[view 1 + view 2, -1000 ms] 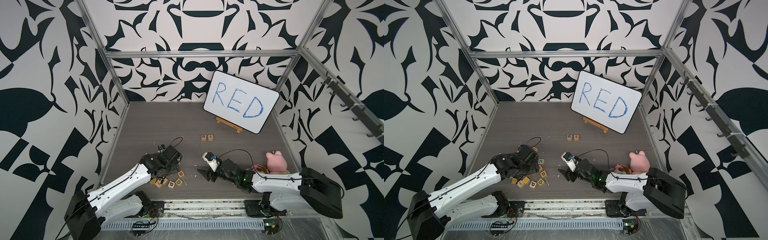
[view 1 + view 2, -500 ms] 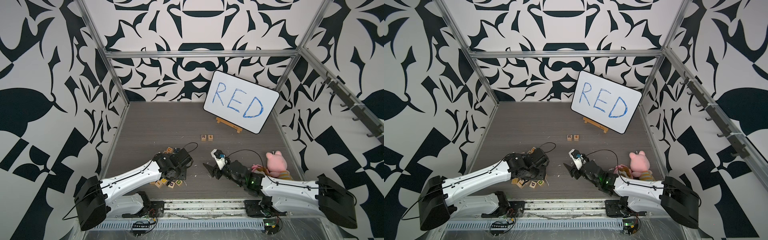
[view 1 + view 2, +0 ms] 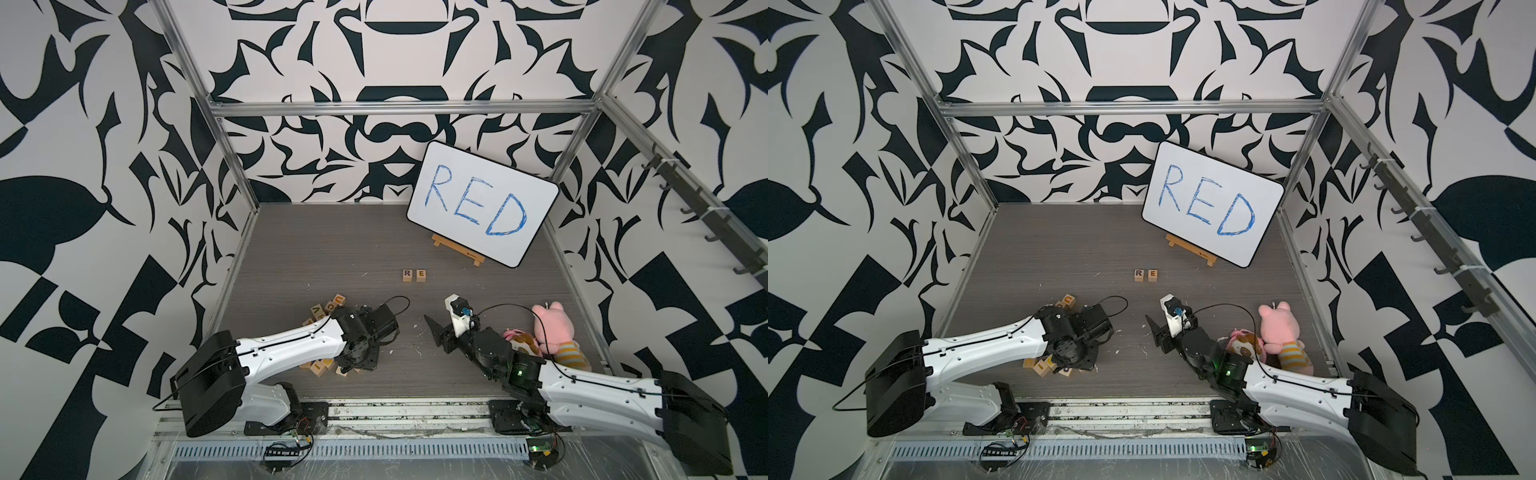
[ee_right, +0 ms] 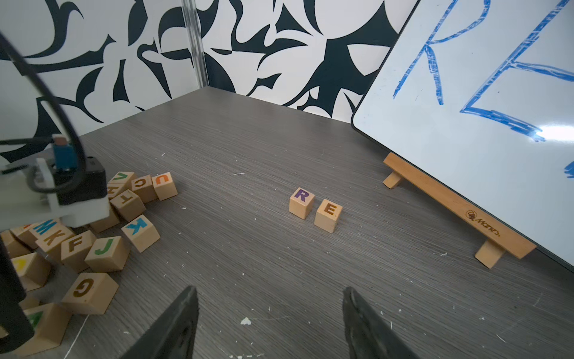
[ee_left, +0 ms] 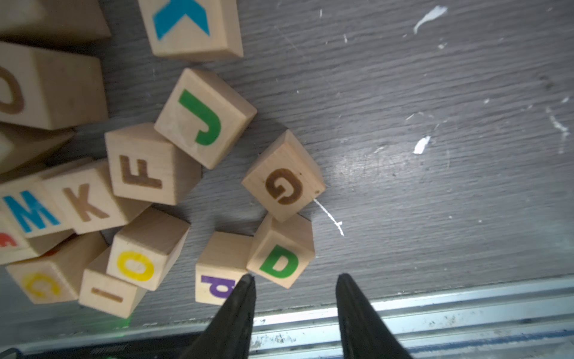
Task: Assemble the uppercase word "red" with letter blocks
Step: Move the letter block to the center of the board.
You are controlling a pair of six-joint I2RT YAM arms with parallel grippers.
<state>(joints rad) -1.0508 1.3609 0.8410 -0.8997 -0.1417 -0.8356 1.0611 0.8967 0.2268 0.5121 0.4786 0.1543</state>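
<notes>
The left claw (image 5: 294, 277) is hanging over the front end of the pile (image 5: 108, 186) with its jaws apart, gripping nothing. 1 finger (image 5: 239, 304) is sitting right at the seam between the green D (image 5: 281, 253) and the purple d (image 5: 217, 273). The other finger is standing clear of the D on its open side. The D is lying near the worktop's (image 3: 332, 241) front edge, toward the front-left corner. It is touching the d on 1 side and the G (image 5: 283, 177) behind it.

I'm thinking that seam is the trouble. A finger landing on the d instead of in the gap could pinch both cubes or drag the wrong one along. The D is also lying askew to the jaws, so a squeeze could be twisting it out or turning its letter away, and nudging the G too.

The right claw (image 4: 269, 289) is hanging apart and empty, facing the R (image 4: 300, 202) and E (image 4: 328, 214). These are standing side by side, just apart, mid-worktop toward the back, before the board (image 3: 482, 203) in the back-right corner.

I'm counting 2 arms, 2 claws, 2 cubes placed, 1 D wanted, 1 d, 1 G and 1 board. There are 2 plushes (image 3: 552, 328) by the right edge. At least 14 loose cubes are showing, D included, with more hiding under the left arm.
</notes>
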